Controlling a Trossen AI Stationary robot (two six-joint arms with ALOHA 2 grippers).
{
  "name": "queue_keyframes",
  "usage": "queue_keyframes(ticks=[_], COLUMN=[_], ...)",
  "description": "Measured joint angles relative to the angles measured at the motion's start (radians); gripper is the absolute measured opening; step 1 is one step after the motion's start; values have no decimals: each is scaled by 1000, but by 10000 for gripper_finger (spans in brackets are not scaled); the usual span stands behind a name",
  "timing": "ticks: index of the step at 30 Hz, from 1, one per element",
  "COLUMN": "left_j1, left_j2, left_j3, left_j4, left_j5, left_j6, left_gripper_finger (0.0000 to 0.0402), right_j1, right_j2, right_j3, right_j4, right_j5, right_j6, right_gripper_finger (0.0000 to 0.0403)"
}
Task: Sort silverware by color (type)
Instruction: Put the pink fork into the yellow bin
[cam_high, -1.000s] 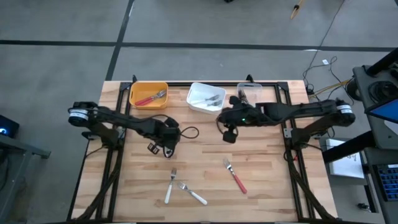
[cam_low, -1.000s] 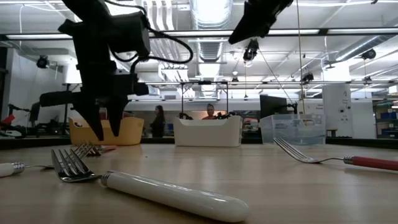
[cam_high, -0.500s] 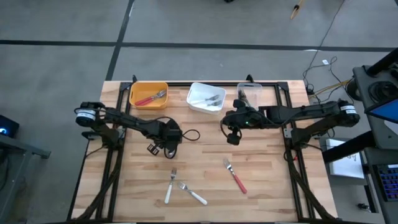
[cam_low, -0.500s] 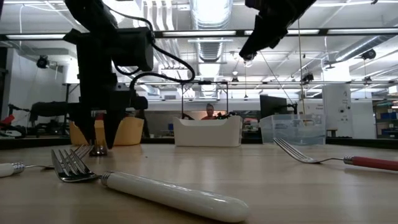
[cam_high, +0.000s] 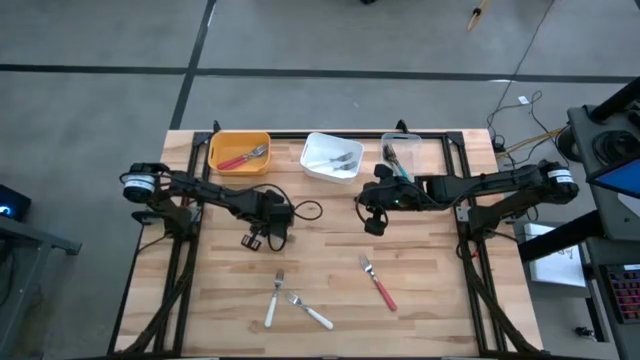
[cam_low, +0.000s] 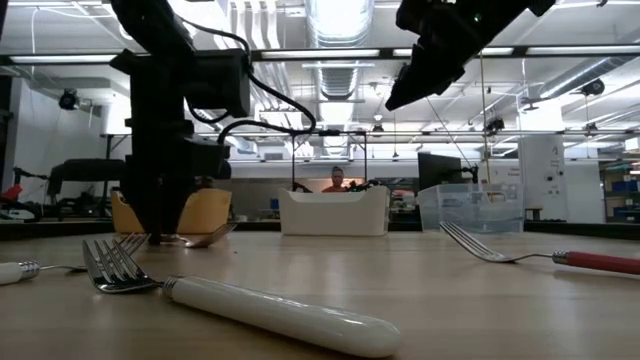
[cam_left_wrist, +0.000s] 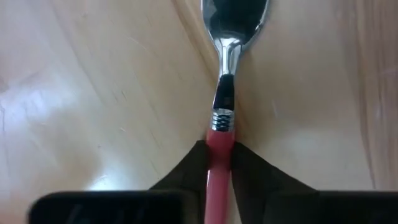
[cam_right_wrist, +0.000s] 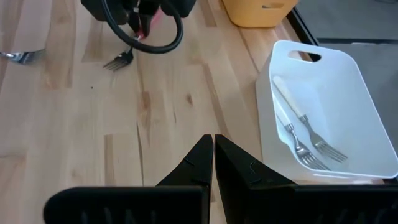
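Three forks lie nearest on the wooden table (cam_high: 430, 290): two white-handled forks (cam_high: 310, 312) with their heads close together and, apart to the right, a red-handled fork (cam_high: 379, 284). The low view shows what the overhead one cannot: the near white fork's (cam_low: 250, 305) thick glossy handle and bright metal tines, and the red-handled fork's (cam_low: 540, 254) tines lifted slightly off the wood. Farther in, the left gripper (cam_high: 268, 236) is down at the table, and only the left wrist view reveals its grip: the two dark fingers (cam_left_wrist: 186, 171) pinch the red handle of a red-handled utensil (cam_left_wrist: 221, 118), whose silver neck runs forward to a fork's tined head lying on the wood. In the low view that head juts out beside the left gripper (cam_low: 165, 225) just above the tabletop. The right gripper (cam_high: 374, 212) hangs over the table in front of the bins, its fingers (cam_right_wrist: 196, 162) pressed together and holding nothing. At the far edge stand an orange bin (cam_high: 216, 156) with red-handled silverware, a white bin (cam_high: 312, 166) holding two white-handled forks seen clearly in the right wrist view, and a clear bin (cam_high: 412, 149).
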Motion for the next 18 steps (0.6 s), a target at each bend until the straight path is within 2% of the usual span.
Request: queue_keyframes(ticks=[2,9,14,18], left_j1=[5,15,56,133], left_j2=[-2,-54,-163,-269], left_j3=[0,-6,-3,-3], left_j4=[0,7,21,9], left_j5=[0,3,25,32], left_j6=[-19,-93,-122,-127], left_gripper_finger=[24,24,24,24], right_j1=[0,0,-2,-13], right_j2=[0,0,0,0], right_j3=[0,4,11,18], right_j4=[8,64,112,128], right_j5=[0,0,0,-1], right_j6=[0,-45,-90,-130], right_gripper_finger=[9,9,9,9])
